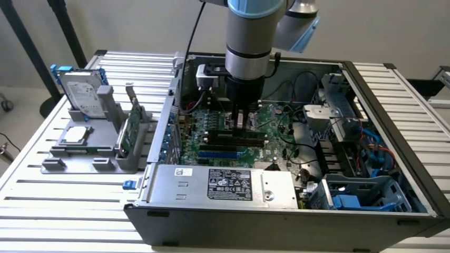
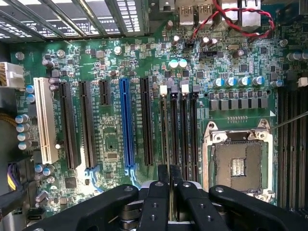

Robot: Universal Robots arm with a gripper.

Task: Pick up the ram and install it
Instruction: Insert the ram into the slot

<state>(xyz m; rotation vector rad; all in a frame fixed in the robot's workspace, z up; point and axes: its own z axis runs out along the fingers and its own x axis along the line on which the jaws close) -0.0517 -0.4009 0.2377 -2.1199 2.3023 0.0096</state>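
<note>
My gripper (image 1: 240, 122) is low inside the open computer case (image 1: 281, 216), just above the motherboard (image 1: 211, 132). In the wrist view the gripper (image 2: 169, 180) has its fingers (image 2: 157, 192) drawn close together on a thin stick seen edge-on, the ram (image 2: 167, 134). The ram runs lengthwise along the first of several black memory slots (image 2: 185, 134), beside the CPU socket (image 2: 238, 163). I cannot tell whether it sits in the slot or hangs just over it. White latches (image 2: 163, 89) mark the slots' far ends.
A grey holder (image 1: 91, 158) on the exterior view's left carries a hard drive (image 1: 83, 95), a chip (image 1: 76, 134) and a green card with a bracket (image 1: 130, 129). The power supply (image 1: 225, 184), cables (image 1: 302, 158) and a blue drive cage (image 1: 359, 197) crowd the case.
</note>
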